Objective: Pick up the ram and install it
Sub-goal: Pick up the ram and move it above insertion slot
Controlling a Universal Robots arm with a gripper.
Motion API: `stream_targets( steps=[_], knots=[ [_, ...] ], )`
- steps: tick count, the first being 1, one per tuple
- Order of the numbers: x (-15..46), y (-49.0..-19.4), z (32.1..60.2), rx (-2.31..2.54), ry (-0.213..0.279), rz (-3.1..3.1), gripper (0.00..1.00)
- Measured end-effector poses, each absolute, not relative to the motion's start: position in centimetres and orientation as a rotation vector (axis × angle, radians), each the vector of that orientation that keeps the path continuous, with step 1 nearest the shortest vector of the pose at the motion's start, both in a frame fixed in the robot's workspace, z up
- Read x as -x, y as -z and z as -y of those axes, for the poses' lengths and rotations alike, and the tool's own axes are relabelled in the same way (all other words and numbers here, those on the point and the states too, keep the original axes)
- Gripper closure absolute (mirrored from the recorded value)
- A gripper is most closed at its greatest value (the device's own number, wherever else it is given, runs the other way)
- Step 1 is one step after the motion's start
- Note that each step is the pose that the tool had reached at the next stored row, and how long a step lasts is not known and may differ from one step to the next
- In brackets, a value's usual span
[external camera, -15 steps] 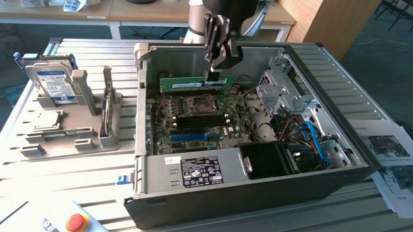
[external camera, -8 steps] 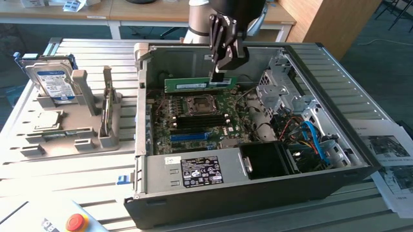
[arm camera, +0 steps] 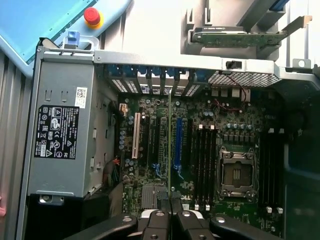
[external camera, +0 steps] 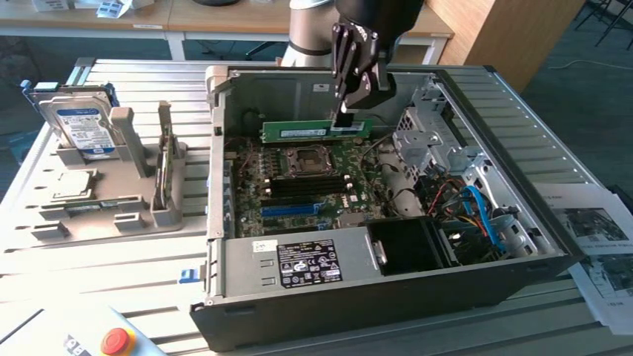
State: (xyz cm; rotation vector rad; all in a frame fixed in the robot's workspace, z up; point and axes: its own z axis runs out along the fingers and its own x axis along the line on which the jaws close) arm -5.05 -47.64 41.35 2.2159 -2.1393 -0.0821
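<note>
The ram (external camera: 316, 131) is clamped on edge in the narrowed claw (external camera: 346, 120), presumably to match the board slots (external camera: 296, 191) below it.

The computer case (external camera: 396, 304) lies open on top, so the way down to the motherboard (external camera: 342, 167) is free. The gripper (external camera: 345, 117), closed on the ram (external camera: 314, 131), hangs in that open air above the board. The power supply (external camera: 296, 263) blocks the side nearest the exterior camera, the drive cage (external camera: 435, 137) and loose cables (external camera: 479, 208) crowd the exterior view's right, and the case walls hem in the rest
</note>
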Motion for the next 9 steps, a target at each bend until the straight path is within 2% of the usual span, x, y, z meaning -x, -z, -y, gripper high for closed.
stream_targets(
  steps=[9],
  knots=[
    [5.1,-41.3,45.8,-2.216,0.082,2.139,0.89]
  ],
)
